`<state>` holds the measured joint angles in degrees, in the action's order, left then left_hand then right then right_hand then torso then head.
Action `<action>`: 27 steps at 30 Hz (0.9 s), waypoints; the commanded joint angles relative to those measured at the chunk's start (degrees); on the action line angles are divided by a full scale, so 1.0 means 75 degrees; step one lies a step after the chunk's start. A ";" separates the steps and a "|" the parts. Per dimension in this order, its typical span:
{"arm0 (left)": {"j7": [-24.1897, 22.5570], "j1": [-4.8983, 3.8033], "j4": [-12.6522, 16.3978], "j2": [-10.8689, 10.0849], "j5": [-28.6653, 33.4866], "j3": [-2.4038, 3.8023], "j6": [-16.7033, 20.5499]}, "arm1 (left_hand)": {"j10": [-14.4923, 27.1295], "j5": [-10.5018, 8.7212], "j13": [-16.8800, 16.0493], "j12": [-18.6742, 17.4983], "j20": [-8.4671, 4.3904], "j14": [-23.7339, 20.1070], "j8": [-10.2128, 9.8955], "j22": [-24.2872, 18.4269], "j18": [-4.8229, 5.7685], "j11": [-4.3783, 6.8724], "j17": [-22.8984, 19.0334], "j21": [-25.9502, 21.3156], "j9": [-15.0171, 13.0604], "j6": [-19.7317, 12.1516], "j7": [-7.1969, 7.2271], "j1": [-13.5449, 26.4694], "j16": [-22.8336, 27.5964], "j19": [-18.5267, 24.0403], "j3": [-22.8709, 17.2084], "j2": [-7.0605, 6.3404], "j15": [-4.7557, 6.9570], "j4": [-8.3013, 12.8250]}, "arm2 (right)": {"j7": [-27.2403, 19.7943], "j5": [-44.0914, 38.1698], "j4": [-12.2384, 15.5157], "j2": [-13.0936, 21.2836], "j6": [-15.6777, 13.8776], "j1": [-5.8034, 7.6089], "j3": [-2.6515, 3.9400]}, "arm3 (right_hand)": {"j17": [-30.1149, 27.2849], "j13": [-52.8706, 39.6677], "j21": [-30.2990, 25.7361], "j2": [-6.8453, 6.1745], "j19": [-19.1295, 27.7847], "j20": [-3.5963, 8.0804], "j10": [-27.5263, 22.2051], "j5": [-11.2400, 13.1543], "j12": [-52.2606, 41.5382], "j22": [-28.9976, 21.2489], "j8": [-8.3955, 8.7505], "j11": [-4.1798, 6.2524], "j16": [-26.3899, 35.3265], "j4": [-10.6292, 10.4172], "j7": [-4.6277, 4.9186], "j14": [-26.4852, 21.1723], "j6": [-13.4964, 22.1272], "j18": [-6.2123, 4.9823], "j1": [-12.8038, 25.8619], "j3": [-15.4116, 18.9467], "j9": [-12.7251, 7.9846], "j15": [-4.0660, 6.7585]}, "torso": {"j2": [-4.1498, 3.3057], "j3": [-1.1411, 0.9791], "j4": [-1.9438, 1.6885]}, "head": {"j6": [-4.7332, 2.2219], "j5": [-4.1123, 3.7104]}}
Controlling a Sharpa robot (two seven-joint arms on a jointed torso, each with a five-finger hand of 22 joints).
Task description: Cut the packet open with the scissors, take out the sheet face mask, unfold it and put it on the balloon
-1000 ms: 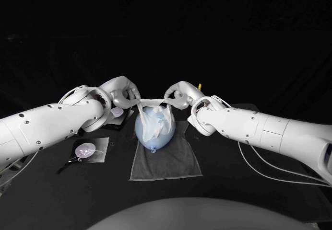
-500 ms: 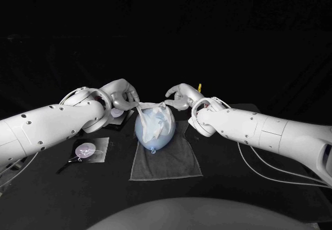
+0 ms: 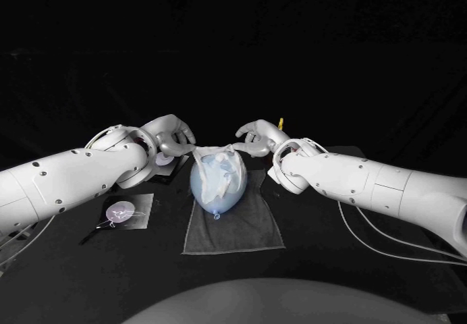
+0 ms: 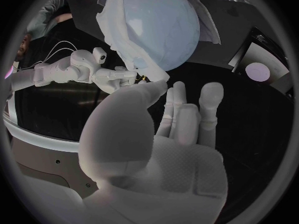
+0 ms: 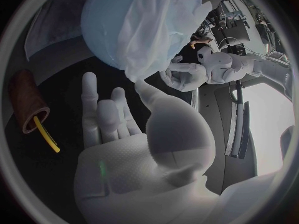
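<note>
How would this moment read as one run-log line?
left hand: open, sheet face mask edge clings to thumb tip | right hand: open, opposite edge clings to thumb tip | balloon: on towel, mask draped over it

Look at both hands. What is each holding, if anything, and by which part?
Neither the left hand nor the right hand pinches the sheet face mask; a corner of its far edge clings to each thumb tip, over the balloon.

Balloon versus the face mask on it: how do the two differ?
The balloon is pale blue, smooth and rounded; the sheet mask is white, thin and crumpled. The balloon lies on the grey towel; the sheet mask drapes over the balloon's far end. Both are pale against the black table.
</note>
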<state>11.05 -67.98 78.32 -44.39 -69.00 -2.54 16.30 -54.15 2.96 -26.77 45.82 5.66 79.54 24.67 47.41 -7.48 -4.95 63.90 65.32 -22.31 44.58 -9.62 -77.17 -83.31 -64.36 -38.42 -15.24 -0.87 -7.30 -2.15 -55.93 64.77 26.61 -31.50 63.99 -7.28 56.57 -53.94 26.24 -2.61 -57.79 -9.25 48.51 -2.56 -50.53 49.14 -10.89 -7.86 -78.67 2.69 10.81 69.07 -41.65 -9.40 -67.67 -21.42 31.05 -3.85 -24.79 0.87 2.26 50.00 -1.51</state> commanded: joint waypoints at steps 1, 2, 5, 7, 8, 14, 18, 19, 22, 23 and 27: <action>0.0256 -0.0002 -0.0011 -0.0028 0.0215 0.0000 -0.0049 | 0.0325 -0.0023 0.0093 -0.0137 0.0144 -0.0210 -0.0191 -0.0200 -0.0163 -0.0135 -0.0438 -0.0156 0.0124 -0.0329 -0.0136 -0.0025 0.0127 0.0112 0.0237 -0.0011 -0.0120 -0.0019 | -0.0439 0.0669 0.0206 0.0219 -0.0353 -0.0010 0.0002 | 0.0140 0.0199 -0.0028 0.0038 -0.0138 -0.0006 0.0131 -0.0033 0.0002 -0.0019 -0.0127 0.0098 -0.0110 -0.0039 0.0120 0.0200 -0.0217 -0.0134 -0.0163 -0.0059 0.0012 0.0068 | -0.0005 0.0001 0.0004 | -0.0001 0.0029; 0.0276 -0.0002 -0.0013 -0.0043 0.0225 -0.0001 -0.0049 | 0.0413 -0.0022 0.0113 -0.0139 0.0187 -0.0238 -0.0237 -0.0243 -0.0176 -0.0173 -0.0473 -0.0192 0.0163 -0.0415 -0.0170 -0.0043 0.0134 0.0141 0.0339 0.0004 -0.0158 -0.0036 | -0.0536 0.0781 0.0267 0.0287 -0.0410 -0.0014 0.0002 | 0.0188 0.0266 -0.0020 0.0047 -0.0185 0.0007 0.0182 -0.0033 -0.0007 -0.0021 -0.0155 0.0114 -0.0144 -0.0052 0.0106 0.0270 -0.0264 -0.0138 -0.0188 -0.0072 0.0002 0.0086 | -0.0005 0.0001 0.0007 | -0.0001 0.0027; 0.0326 -0.0002 -0.0019 -0.0100 0.0282 -0.0003 -0.0024 | 0.0619 -0.0021 0.0167 -0.0169 0.0246 -0.0330 -0.0284 -0.0360 -0.0207 -0.0221 -0.0632 -0.0275 0.0232 -0.0531 -0.0195 -0.0105 0.0169 0.0213 0.0506 0.0042 -0.0204 -0.0066 | -0.0880 0.1177 0.0528 0.0563 -0.0600 -0.0037 0.0002 | 0.0664 0.0448 0.0068 0.0084 -0.0412 0.0068 0.0442 -0.0032 -0.0120 0.0006 -0.0248 0.0174 -0.0385 -0.0091 0.0071 0.0721 -0.0462 -0.0147 -0.0267 -0.0134 -0.0044 0.0148 | 0.0000 0.0002 0.0015 | -0.0001 0.0035; 0.0325 -0.0001 -0.0023 -0.0133 0.0332 -0.0004 0.0004 | 0.0828 -0.0023 0.0238 -0.0256 0.0281 -0.0465 -0.0311 -0.0535 -0.0238 -0.0268 -0.0870 -0.0395 0.0274 -0.0636 -0.0232 -0.0131 0.0240 0.0331 0.0618 0.0054 -0.0244 -0.0100 | -0.1050 0.1385 0.0692 0.0734 -0.0672 -0.0056 0.0002 | 0.1073 0.0516 0.0161 0.0083 -0.0584 0.0117 0.0633 -0.0030 -0.0259 0.0048 -0.0305 0.0209 -0.0578 -0.0117 0.0018 0.1062 -0.0607 -0.0146 -0.0296 -0.0165 -0.0084 0.0200 | 0.0001 -0.0001 0.0006 | -0.0001 0.0044; 0.0313 -0.0001 -0.0026 -0.0153 0.0366 -0.0004 0.0027 | 0.1046 -0.0020 0.0320 -0.0370 0.0316 -0.0622 -0.0324 -0.0704 -0.0267 -0.0316 -0.1161 -0.0514 0.0301 -0.0754 -0.0266 -0.0151 0.0331 0.0448 0.0727 0.0056 -0.0285 -0.0131 | -0.1143 0.1515 0.0793 0.0840 -0.0707 -0.0066 0.0002 | 0.1192 0.0529 0.0190 0.0081 -0.0630 0.0132 0.0679 -0.0026 -0.0305 0.0063 -0.0313 0.0229 -0.0631 -0.0127 0.0013 0.1153 -0.0636 -0.0146 -0.0300 -0.0172 -0.0101 0.0210 | 0.0004 -0.0003 0.0007 | -0.0001 0.0049; 0.0223 -0.0001 -0.0024 -0.0243 0.0520 -0.0005 0.0134 | 0.1588 -0.0015 0.0784 -0.0880 0.0444 -0.0906 -0.0160 -0.0958 -0.0315 -0.0463 -0.1780 -0.0703 0.0336 -0.1079 -0.0369 -0.0349 0.0511 0.0593 0.1158 0.0155 -0.0408 -0.0251 | -0.1419 0.1957 0.1245 0.1297 -0.0689 -0.0115 0.0003 | 0.2693 -0.1625 0.0607 0.0099 -0.1158 0.0280 0.2854 -0.0034 -0.2688 0.0303 -0.0368 0.0348 -0.1179 -0.0231 -0.0110 0.2091 -0.0927 -0.0144 -0.0308 -0.0175 -0.0284 0.0341 | 0.0004 -0.0001 0.0017 | -0.0001 0.0040; -0.0209 0.0005 0.0079 -0.0383 0.0876 -0.0005 0.0367 | 0.1586 -0.0017 0.0940 -0.0967 0.0464 -0.0930 0.0018 -0.0996 -0.0325 -0.0478 -0.1861 -0.0725 0.0316 -0.1013 -0.0387 -0.0491 0.0515 0.0606 0.1179 0.0253 -0.0426 -0.0273 | -0.1490 0.2118 0.1658 0.1664 -0.0482 -0.0176 0.0002 | 0.3567 -0.2891 0.0866 0.0150 -0.1406 0.0377 0.3952 -0.0033 -0.3836 0.0472 -0.0452 0.0454 -0.1377 -0.0259 -0.0224 0.2487 -0.1217 -0.0147 -0.0359 -0.0220 -0.0399 0.0438 | -0.0001 -0.0002 0.0009 | -0.0001 0.0006; -0.0375 0.0009 0.0119 -0.0424 0.1038 -0.0005 0.0441 | 0.1510 -0.0017 0.0988 -0.0965 0.0463 -0.0895 0.0110 -0.0943 -0.0317 -0.0476 -0.1819 -0.0685 0.0302 -0.0921 -0.0396 -0.0555 0.0489 0.0563 0.1128 0.0293 -0.0425 -0.0269 | -0.1499 0.2140 0.1752 0.1747 -0.0396 -0.0195 0.0002 | 0.3726 -0.3077 0.1025 0.0152 -0.1487 0.0391 0.4112 -0.0027 -0.3990 0.0577 -0.0460 0.0461 -0.1405 -0.0261 -0.0252 0.2547 -0.1259 -0.0125 -0.0362 -0.0225 -0.0417 0.0457 | -0.0005 -0.0003 0.0007 | -0.0001 -0.0005; -0.1064 0.0030 0.0309 -0.0597 0.1901 -0.0006 0.0713 | 0.1189 -0.0016 0.1080 -0.0872 0.0432 -0.1085 0.0365 -0.1142 -0.0359 -0.0405 -0.2218 -0.0802 0.0277 -0.0574 -0.0335 -0.0625 0.0611 0.0682 0.0987 0.0324 -0.0374 -0.0288 | -0.1513 0.2177 0.1997 0.1951 -0.0166 -0.0275 0.0000 | 0.4115 -0.3501 0.1645 0.0162 -0.1780 0.0438 0.4476 -0.0031 -0.4328 0.0980 -0.0463 0.0504 -0.1466 -0.0261 -0.0290 0.2684 -0.1353 -0.0032 -0.0378 -0.0247 -0.0480 0.0500 | -0.0008 -0.0003 0.0010 | -0.0001 -0.0032; -0.1440 0.0044 0.0424 -0.0694 0.2458 -0.0006 0.0797 | 0.1087 -0.0017 0.1100 -0.0828 0.0414 -0.1128 0.0418 -0.1228 -0.0374 -0.0382 -0.2311 -0.0859 0.0283 -0.0500 -0.0314 -0.0622 0.0644 0.0738 0.0948 0.0324 -0.0353 -0.0302 | -0.1508 0.2183 0.2110 0.2041 -0.0054 -0.0331 0.0000 | 0.4315 -0.3736 0.1895 0.0164 -0.1901 0.0458 0.4673 -0.0033 -0.4507 0.1143 -0.0464 0.0528 -0.1493 -0.0247 -0.0307 0.2748 -0.1404 0.0008 -0.0398 -0.0263 -0.0511 0.0517 | -0.0006 -0.0001 0.0013 | -0.0001 -0.0035; -0.2168 0.0099 0.0735 -0.0941 0.3575 -0.0015 0.0908 | 0.0628 -0.0018 0.1038 -0.0476 0.0305 -0.1218 0.0659 -0.1490 -0.0423 -0.0214 -0.2570 -0.1039 0.0274 -0.0164 -0.0158 -0.0641 0.0753 0.0878 0.0863 0.0354 -0.0218 -0.0289 | -0.1480 0.2170 0.2328 0.2209 0.0182 -0.0473 -0.0001 | 0.4458 -0.4243 0.2373 0.0150 -0.2124 0.0499 0.5089 -0.0034 -0.4875 0.1455 -0.0454 0.0565 -0.1511 -0.0207 -0.0345 0.2791 -0.1508 0.0082 -0.0429 -0.0286 -0.0579 0.0555 | -0.0005 -0.0005 0.0008 | -0.0001 -0.0043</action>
<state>3.50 -67.38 83.06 -51.08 -53.45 -2.65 20.24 -49.07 2.97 -18.83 41.98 7.93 70.51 29.42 36.72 -9.49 -6.83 45.04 57.85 -20.22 43.11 -10.84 -81.66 -77.86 -58.26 -31.56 -12.60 -2.76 -9.49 -12.11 -40.66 81.67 42.92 -33.38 60.69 -7.29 75.10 -75.06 43.41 -1.67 -73.35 -5.59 83.75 -2.56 -86.59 59.64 -14.18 -3.79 -89.77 0.97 8.27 84.04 -52.72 -9.15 -70.29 -23.37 26.79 -0.16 -24.81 0.85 2.34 50.00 -1.74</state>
